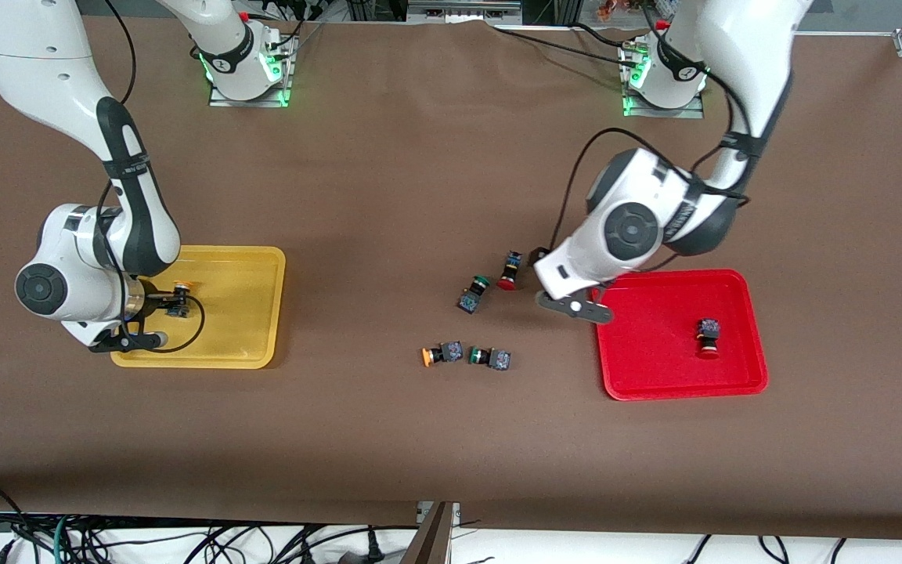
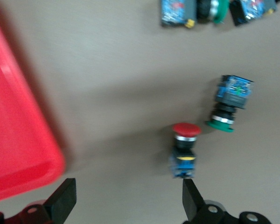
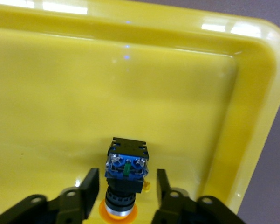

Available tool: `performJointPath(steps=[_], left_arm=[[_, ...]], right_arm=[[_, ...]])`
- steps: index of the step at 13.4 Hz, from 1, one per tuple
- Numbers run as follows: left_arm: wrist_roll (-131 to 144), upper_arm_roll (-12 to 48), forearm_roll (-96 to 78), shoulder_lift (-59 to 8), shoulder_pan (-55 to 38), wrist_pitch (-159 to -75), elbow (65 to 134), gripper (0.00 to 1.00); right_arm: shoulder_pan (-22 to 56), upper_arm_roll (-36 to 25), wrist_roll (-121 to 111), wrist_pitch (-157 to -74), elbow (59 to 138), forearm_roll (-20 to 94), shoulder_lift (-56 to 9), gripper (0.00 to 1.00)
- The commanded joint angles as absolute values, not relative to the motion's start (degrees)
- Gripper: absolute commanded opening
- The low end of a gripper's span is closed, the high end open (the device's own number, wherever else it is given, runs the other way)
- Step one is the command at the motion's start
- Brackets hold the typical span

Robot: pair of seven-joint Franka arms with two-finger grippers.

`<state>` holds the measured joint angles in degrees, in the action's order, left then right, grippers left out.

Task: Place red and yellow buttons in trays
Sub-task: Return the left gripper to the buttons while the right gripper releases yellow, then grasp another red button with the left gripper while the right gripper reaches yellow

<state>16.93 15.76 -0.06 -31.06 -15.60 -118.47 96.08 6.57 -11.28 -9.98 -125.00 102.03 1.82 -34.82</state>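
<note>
The yellow tray (image 1: 251, 313) lies at the right arm's end of the table. My right gripper (image 1: 171, 301) is low inside it, open, with its fingers (image 3: 91, 186) either side of a yellow button (image 3: 125, 170) that lies on the tray floor (image 3: 130, 84). The red tray (image 1: 654, 360) at the left arm's end holds one red button (image 1: 707, 338). My left gripper (image 1: 543, 280) is open and empty over the table beside that tray (image 2: 18, 140). A second red button (image 2: 184, 147) lies just off one fingertip (image 2: 191, 198). A second yellow button (image 1: 440, 354) lies mid-table.
Two green-capped buttons lie on the brown table. One (image 1: 473, 294) is next to the loose red button (image 1: 509, 272) and also shows in the left wrist view (image 2: 230, 102). The other (image 1: 490, 358) is beside the loose yellow button. Cables hang along the table's front edge.
</note>
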Motion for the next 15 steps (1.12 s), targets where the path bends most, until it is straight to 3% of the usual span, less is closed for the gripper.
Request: performJointPath(steps=[1, 7, 13, 14, 15], left_arm=[[23.4, 15.3, 0.7, -33.2, -19.8, -122.2, 96.3, 1.00], [23.9, 15.3, 1.0, -35.2, -22.8, -135.2, 104.0, 1.00], [23.6, 15.1, 3.2, -37.5, -23.8, -139.3, 105.5, 1.00], [23.6, 15.0, 4.5, -37.6, -23.8, -139.3, 105.4, 0.94], [23.6, 15.1, 6.0, -37.5, -23.6, -139.3, 105.4, 0.79]], right_arm=[[6.8, -11.3, -11.1, -124.7, 101.9, 2.5, -33.4, 0.99], [7.1, -1.6, -5.5, -121.4, 99.2, 2.2, -32.2, 0.99], [12.1, 6.4, 14.4, -126.8, 94.0, 2.3, -36.1, 1.00], [13.3, 6.7, 16.8, -127.6, 92.7, 2.2, -37.1, 1.00], [14.8, 6.8, 19.5, -128.3, 91.4, 2.3, -38.0, 1.00]])
